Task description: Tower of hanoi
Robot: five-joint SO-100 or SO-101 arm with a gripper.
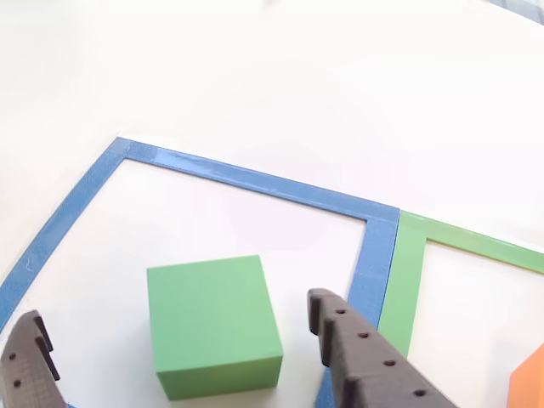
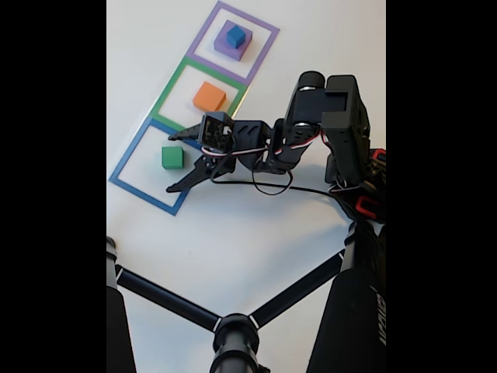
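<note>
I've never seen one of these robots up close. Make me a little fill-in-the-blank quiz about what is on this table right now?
1. The green cube sits inside the square outlined in ____ tape.
2. The orange cube sits inside the square outlined in ____ tape.
3. In the purple-outlined square, a small blue cube rests on top of a larger ____ cube.
4. The gripper is open, with one finger on each side of the ____ cube.

Missing words: blue; green; purple; green
</note>
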